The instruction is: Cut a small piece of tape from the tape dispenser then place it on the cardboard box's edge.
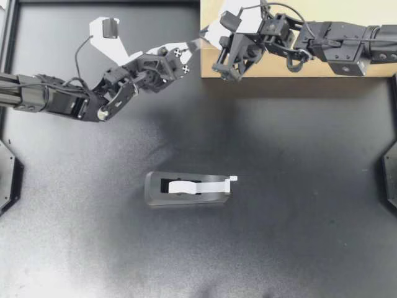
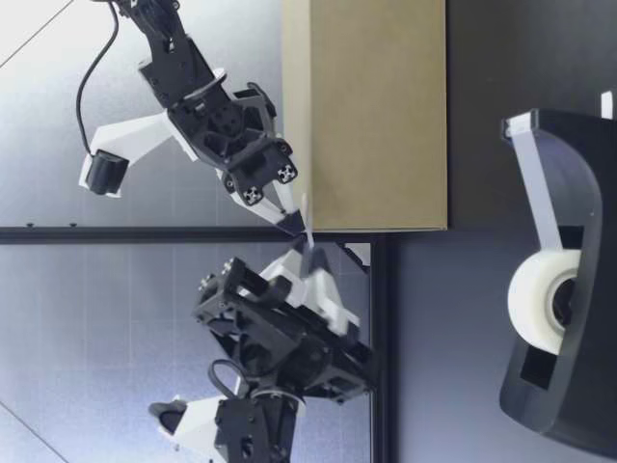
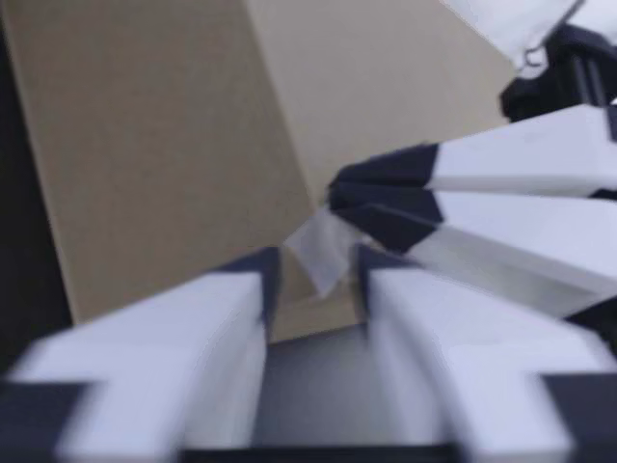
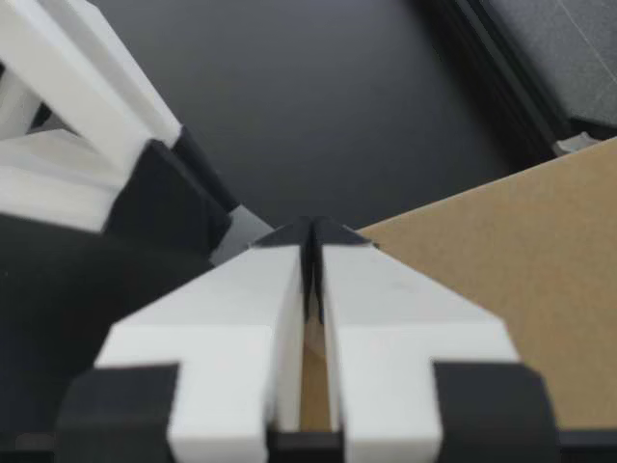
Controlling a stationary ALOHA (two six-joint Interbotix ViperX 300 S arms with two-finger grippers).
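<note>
the tape dispenser (image 2: 569, 318) stands nearest the low camera, upright on the black table (image 1: 298, 205). a strip runs from its white roll (image 2: 545, 301) up to the cutter. seen from above, it sits just below the centre of the frame, well apart from both arms. the cardboard box (image 1: 273, 70) fills the upper right of the overhead frame. my left gripper (image 1: 193, 47) and my right gripper (image 1: 208, 34) meet tip to tip at the box's left edge, and the low view puts them at its top corner. the right gripper's fingers are pressed together, pinching one end of a small clear piece of tape (image 3: 321, 253) right at that corner. the left gripper's fingers stand apart with the tape between their tips. the blur hides whether they touch it.
</note>
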